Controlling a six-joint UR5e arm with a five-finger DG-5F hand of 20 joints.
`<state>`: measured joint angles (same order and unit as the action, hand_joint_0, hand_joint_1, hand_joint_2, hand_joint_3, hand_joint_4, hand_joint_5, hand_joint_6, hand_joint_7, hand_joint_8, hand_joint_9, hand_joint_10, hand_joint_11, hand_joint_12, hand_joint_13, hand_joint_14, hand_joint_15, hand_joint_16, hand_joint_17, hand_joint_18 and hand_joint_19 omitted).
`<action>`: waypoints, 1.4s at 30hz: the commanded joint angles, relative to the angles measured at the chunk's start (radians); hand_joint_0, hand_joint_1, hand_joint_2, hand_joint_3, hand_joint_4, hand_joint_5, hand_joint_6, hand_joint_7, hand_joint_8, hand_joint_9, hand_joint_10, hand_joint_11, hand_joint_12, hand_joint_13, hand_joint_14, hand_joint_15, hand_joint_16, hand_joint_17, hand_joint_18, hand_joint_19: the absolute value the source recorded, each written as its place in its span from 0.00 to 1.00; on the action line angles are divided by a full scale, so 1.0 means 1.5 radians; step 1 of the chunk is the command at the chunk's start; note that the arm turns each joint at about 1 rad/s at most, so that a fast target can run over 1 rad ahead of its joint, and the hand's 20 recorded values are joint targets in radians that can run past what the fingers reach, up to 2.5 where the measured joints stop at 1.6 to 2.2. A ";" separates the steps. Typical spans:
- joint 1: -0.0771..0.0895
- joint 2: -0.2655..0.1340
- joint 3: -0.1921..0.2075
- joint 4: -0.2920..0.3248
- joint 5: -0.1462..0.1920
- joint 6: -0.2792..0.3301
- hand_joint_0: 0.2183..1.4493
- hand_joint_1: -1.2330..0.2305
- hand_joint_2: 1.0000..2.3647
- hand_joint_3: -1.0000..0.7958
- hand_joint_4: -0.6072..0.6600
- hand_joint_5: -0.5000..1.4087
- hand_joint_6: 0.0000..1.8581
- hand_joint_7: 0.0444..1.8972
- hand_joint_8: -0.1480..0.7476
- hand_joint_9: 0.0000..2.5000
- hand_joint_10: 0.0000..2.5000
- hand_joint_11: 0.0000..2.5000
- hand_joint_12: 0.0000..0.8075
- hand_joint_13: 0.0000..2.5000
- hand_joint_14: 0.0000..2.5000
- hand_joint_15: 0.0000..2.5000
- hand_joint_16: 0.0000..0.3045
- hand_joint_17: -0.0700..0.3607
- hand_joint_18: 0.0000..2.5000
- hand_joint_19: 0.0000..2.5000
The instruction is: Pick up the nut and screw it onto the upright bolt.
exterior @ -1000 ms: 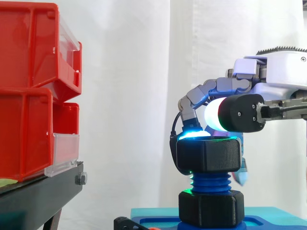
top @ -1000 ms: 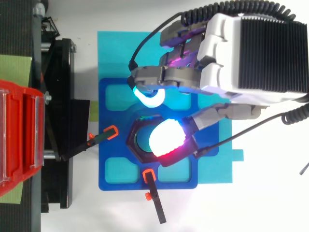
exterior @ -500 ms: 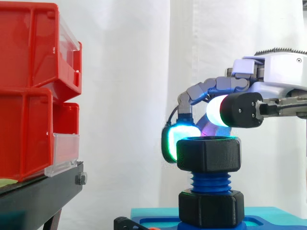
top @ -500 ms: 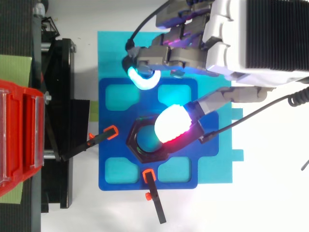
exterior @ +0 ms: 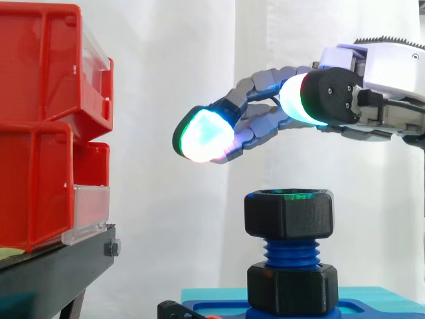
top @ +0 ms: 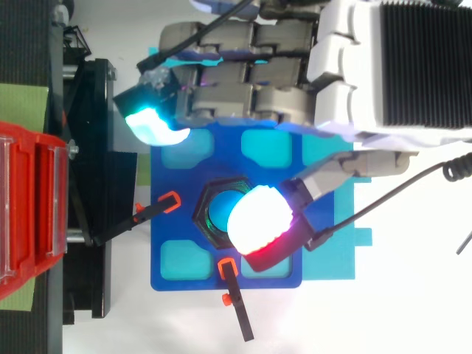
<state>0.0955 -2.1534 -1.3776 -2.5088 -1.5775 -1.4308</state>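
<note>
A black clamp [top: 236, 302] with orange tips sits at the near edge of a blue plate [top: 173, 276], which lies on a teal mat [top: 339, 262] on the white surface [top: 383, 317]. At the plate's middle a blue upright bolt [exterior: 291, 252] carries the black hexagonal nut [exterior: 288, 214] on its top threads, above a second black nut [exterior: 291, 289] at its foot. The hand [exterior: 392, 73] hovers clear above, holding nothing: its thumb [exterior: 295, 100] points over the nut, its fingers [exterior: 202, 136] reach out nearly straight toward the red bins [exterior: 40, 133] on the black stand [exterior: 53, 272]. A white curtain [exterior: 172, 66] hangs behind.
</note>
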 commanded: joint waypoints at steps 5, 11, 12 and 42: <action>0.021 -0.006 0.000 -0.001 0.037 0.028 0.22 0.76 0.00 0.28 0.56 0.19 0.27 0.29 0.35 0.22 0.00 0.00 0.29 0.13 0.00 0.00 0.09 0.30 0.00 0.00; 0.032 -0.006 0.000 -0.041 0.045 0.046 0.22 0.76 0.00 0.28 0.58 0.20 0.27 0.33 0.36 0.22 0.00 0.00 0.29 0.14 0.00 0.00 0.08 0.30 0.00 0.00; 0.034 -0.005 0.000 -0.045 0.045 0.048 0.22 0.76 0.00 0.28 0.58 0.20 0.27 0.33 0.37 0.22 0.00 0.00 0.29 0.14 0.00 0.00 0.09 0.30 0.00 0.00; 0.036 -0.006 0.000 -0.090 0.037 0.053 0.24 0.71 0.00 0.28 0.61 0.24 0.27 0.68 0.42 0.28 0.00 0.00 0.23 0.22 0.00 0.00 0.05 0.24 0.08 0.00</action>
<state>0.1509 -2.1624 -1.3776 -2.6461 -1.5183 -1.3515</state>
